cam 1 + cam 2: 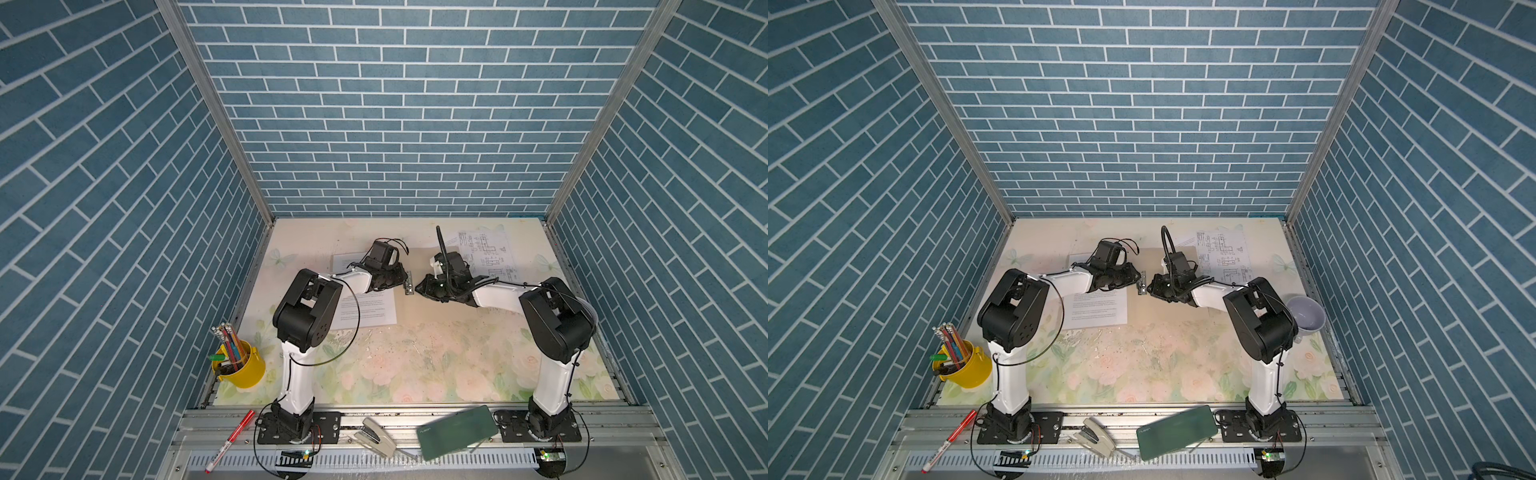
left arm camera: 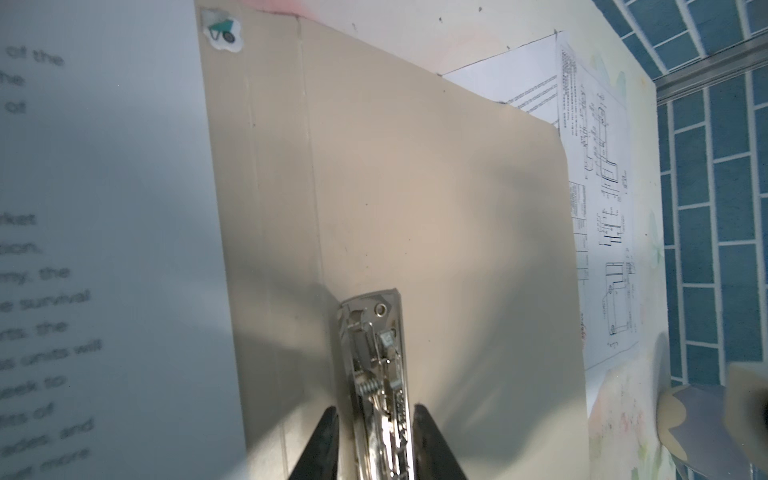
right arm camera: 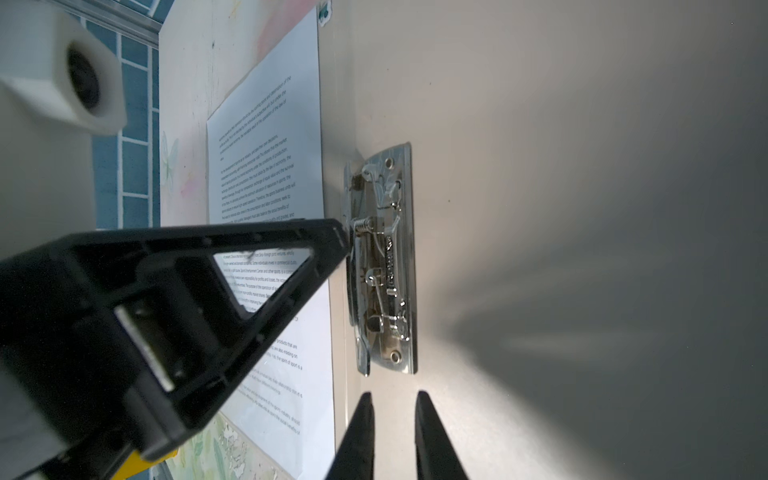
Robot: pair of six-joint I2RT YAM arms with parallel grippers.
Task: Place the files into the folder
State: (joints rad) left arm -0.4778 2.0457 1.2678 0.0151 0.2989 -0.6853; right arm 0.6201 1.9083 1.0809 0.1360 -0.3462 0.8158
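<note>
Folder lying open near far edge of surface; left gripper straddling its clip, grip unclear; right gripper hovering slightly apart.

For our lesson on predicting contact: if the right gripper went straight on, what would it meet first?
Probably the metal clip on the folder, dead ahead of the right gripper; its height above the folder is unclear.

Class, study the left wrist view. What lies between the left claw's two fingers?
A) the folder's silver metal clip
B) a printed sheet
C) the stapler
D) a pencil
A: the silver metal clip on the tan folder runs between the fingers of the left claw.
</note>
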